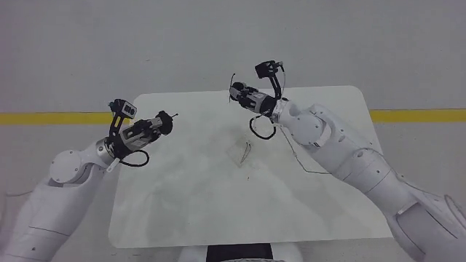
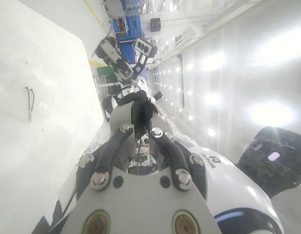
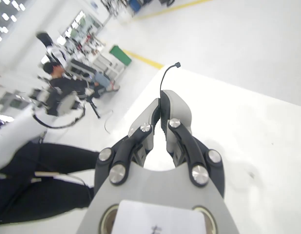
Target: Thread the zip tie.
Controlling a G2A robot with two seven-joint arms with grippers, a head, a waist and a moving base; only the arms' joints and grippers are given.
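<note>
My right gripper [image 3: 161, 98] is shut on a thin black zip tie [image 3: 163, 76]. The tie curves out past the fingertips and ends in its small square head. From above, this gripper [image 1: 236, 92] hangs over the table's far edge with the zip tie [image 1: 233, 80] sticking up. My left gripper [image 1: 167, 121] is raised over the table's left side, pointing toward the right one, about a third of the table's width away. Its fingers [image 2: 123, 113] are pressed together, and a thin dark strip, seemingly a second tie, runs between them.
A clear plastic bag [image 1: 244, 151] with spare black zip ties [image 2: 30, 99] lies flat mid-table. The white table [image 1: 218, 211] is bare toward its front. A thin wire [image 1: 295, 153] trails beside the right arm. The floor has yellow lines [image 1: 408, 115].
</note>
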